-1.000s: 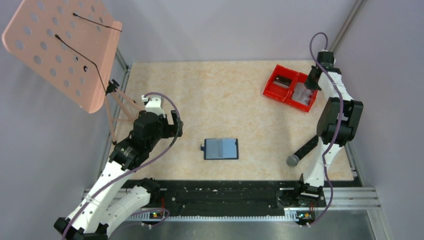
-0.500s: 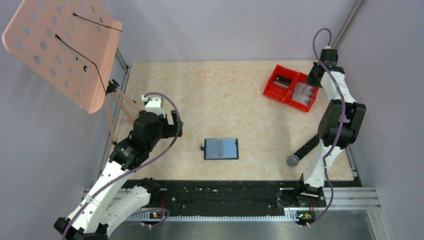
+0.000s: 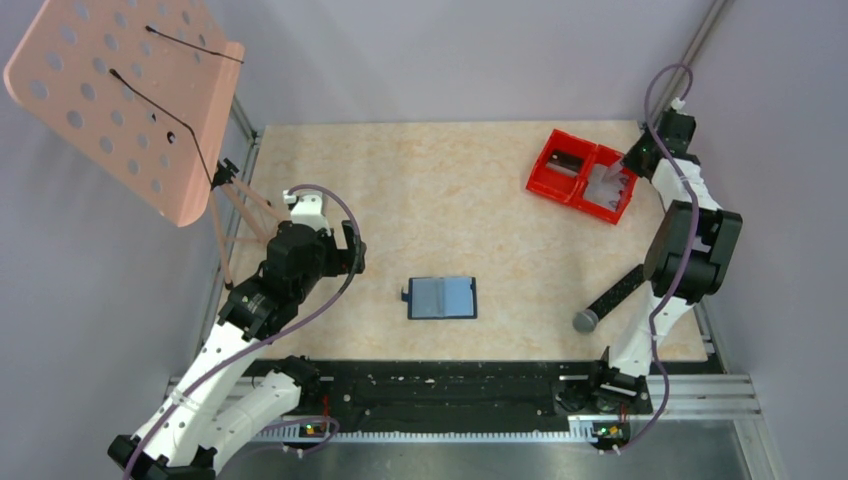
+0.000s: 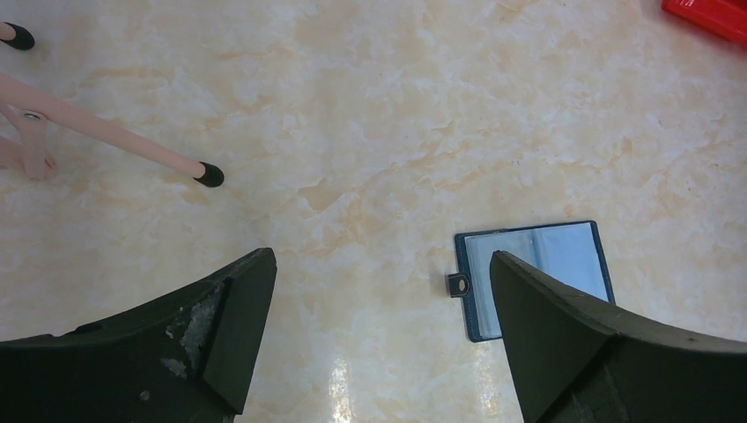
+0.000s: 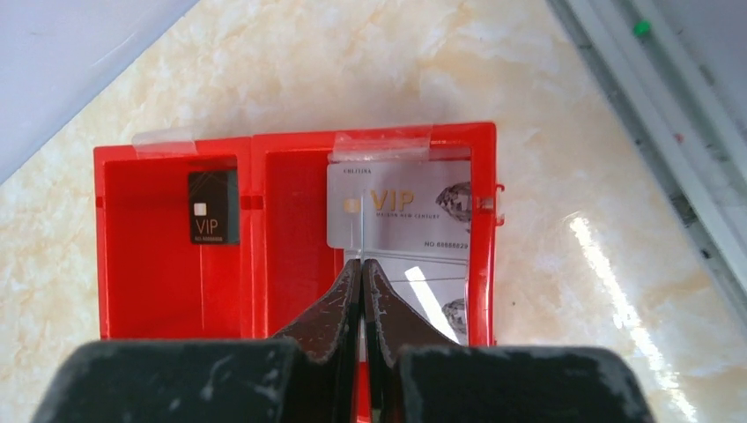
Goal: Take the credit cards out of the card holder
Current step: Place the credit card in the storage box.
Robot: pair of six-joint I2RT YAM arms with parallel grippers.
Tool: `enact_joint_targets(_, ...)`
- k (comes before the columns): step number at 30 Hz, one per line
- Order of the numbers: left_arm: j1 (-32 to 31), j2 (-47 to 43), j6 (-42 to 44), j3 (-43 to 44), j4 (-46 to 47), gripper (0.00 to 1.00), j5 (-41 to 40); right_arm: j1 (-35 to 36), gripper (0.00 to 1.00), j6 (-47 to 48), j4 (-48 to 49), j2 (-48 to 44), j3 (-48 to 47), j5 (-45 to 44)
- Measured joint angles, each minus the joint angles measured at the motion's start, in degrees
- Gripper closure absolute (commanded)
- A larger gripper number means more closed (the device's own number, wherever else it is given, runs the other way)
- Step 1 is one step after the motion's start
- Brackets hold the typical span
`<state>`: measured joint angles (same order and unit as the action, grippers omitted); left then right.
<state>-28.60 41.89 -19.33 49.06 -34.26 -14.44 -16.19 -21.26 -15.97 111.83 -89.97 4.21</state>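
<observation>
Right arm shifted; card holder, marbled table, walls.

Overhead view of a robotics lab test cell. Two white-and-black robot arms, the left arm and the right arm, are bolted to a black and aluminium rail at the near edge of a beige, marble-patterned surface. Each arm ends in a black two-finger tool: the left pincer and the right pincer. Purple cables loop along the arms. Plain grey walls box the surface in, with an aluminium frame post at the far right corner. A pink perforated stand rises at the left.
</observation>
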Motion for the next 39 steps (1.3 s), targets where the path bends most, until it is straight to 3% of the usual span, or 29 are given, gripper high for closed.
enact_joint_targets(15,0.0,0.0,0.0,0.0,0.0,0.04,0.0,-0.9,1.0,-8.9,22.8,0.0,15.9,3.3)
enact_joint_targets(28,0.0,0.5,0.0,0.0,0.0,0.04,0.0,-2.3,1.0,-9.9,25.7,0.0,16.2,3.1)
enact_joint_targets(39,0.0,1.1,0.0,0.0,0.0,0.04,0.0,-2.7,0.93,-10.1,25.1,1.3,14.9,4.1)
